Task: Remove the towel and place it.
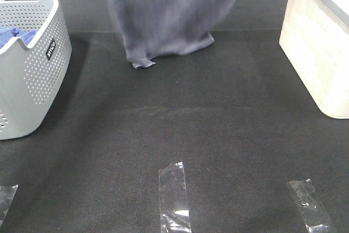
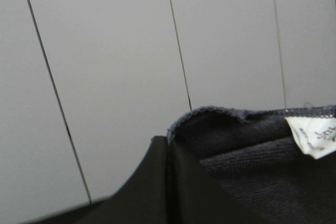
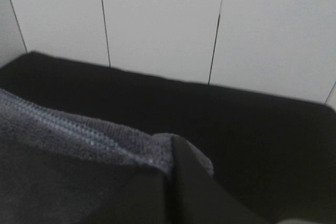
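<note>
The slate-grey towel [image 1: 169,15] hangs down from above the top edge of the exterior high view, slightly blurred, its lower corner [image 1: 143,63] touching the black mat. Neither gripper shows in that view. In the left wrist view my left gripper [image 2: 167,153] is shut on the towel's hemmed edge [image 2: 220,129], close to a white care label [image 2: 315,137]. Over in the right wrist view my right gripper [image 3: 170,153] is shut on another hemmed edge of the towel [image 3: 79,135].
A grey perforated basket [image 1: 32,58] holding a bright blue cloth [image 1: 13,36] stands at the left. A white bin [image 1: 322,47] stands at the right. Clear tape strips [image 1: 174,197] lie on the mat near the front. A white panelled wall [image 2: 131,51] is behind.
</note>
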### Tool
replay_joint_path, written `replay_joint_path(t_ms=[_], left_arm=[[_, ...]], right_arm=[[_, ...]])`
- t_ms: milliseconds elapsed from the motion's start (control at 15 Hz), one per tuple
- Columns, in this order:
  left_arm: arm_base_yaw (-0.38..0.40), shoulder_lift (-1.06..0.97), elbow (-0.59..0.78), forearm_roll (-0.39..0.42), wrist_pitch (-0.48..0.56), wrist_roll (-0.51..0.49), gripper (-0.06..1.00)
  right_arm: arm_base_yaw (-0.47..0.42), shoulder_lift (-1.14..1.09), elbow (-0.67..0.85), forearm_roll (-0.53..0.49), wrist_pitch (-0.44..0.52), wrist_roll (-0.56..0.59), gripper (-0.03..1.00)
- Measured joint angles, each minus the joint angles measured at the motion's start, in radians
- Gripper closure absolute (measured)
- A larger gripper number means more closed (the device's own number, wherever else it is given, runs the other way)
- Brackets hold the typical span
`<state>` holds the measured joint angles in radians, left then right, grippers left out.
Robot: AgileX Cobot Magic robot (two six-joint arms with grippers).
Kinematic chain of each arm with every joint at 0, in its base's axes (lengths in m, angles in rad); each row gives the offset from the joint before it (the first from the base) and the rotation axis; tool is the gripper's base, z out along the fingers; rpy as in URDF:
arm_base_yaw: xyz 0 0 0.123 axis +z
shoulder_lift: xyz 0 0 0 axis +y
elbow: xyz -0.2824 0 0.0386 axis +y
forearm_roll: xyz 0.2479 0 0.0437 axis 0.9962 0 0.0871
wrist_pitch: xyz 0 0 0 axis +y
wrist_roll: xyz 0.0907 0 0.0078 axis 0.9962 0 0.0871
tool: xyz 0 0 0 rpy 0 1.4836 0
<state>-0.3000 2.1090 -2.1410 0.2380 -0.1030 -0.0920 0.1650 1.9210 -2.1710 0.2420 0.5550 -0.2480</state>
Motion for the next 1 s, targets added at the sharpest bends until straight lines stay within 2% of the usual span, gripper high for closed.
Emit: replay_joint_path(t_ms=[67, 267, 400, 533, 733, 1000], left_arm=[[-0.009, 0.008, 0.000, -0.004, 0.221, 0.000, 0.94], [-0.037, 0.008, 0.000, -0.042, 0.631, 0.000, 0.94], [-0.044, 0.008, 0.000, -0.092, 0.840, 0.000, 0.94], [-0.044, 0.008, 0.000, -0.173, 0.995, 0.000, 0.94], [-0.042, 0.008, 0.000, -0.272, 1.140, 0.000, 0.94], [-0.061, 0.008, 0.000, -0.285, 1.301, 0.000, 0.94]], right_arm=[[0.000, 0.006, 0.036, -0.001, 0.099, 0.000, 0.97], [0.001, 0.007, 0.090, 0.006, 0.293, 0.001, 0.97], [0.001, 0.007, 0.141, 0.014, 0.396, 0.001, 0.97], [0.001, 0.007, 0.186, 0.021, 0.456, 0.001, 0.97], [0.001, 0.007, 0.246, 0.036, 0.533, 0.001, 0.97], [0.001, 0.007, 0.295, 0.043, 0.650, 0.011, 0.97]])
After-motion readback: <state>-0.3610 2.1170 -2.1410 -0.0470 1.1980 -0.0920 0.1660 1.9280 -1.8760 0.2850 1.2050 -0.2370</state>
